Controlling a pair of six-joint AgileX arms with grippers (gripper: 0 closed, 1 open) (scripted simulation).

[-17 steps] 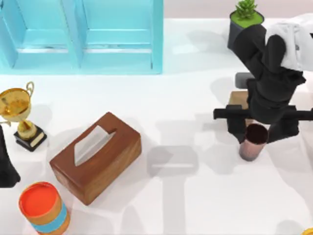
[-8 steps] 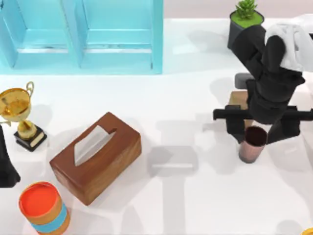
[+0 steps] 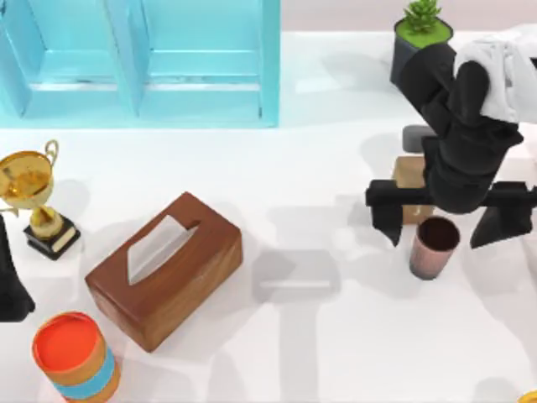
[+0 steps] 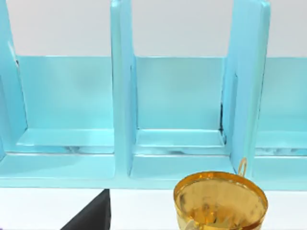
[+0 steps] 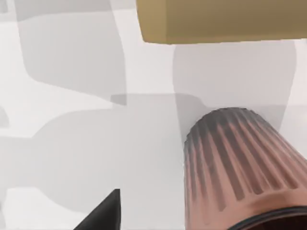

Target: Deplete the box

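Observation:
The box [image 3: 164, 269] is a brown wooden tissue box lying left of the table's middle, with a white tissue [image 3: 155, 246] showing in its top slot. Far from it, at the right, my right gripper [image 3: 440, 222] is open wide above a ribbed copper cup [image 3: 434, 248] that stands upright on the table, its fingers apart from the cup on either side. The same cup [image 5: 240, 163] is close in the right wrist view, beside one black fingertip [image 5: 103, 213]. My left arm [image 3: 10, 285] is parked at the left edge.
A blue shelf unit [image 3: 138, 63] runs along the back left. A gold trophy [image 3: 29, 189] and an orange and blue can [image 3: 74, 357] stand at the left. A potted plant [image 3: 422, 29] and a tan block [image 3: 409, 176] lie behind the cup.
My right gripper's fingers have spread wider, away from the copper cup, which stays standing on the table. The left arm and the box have not moved.

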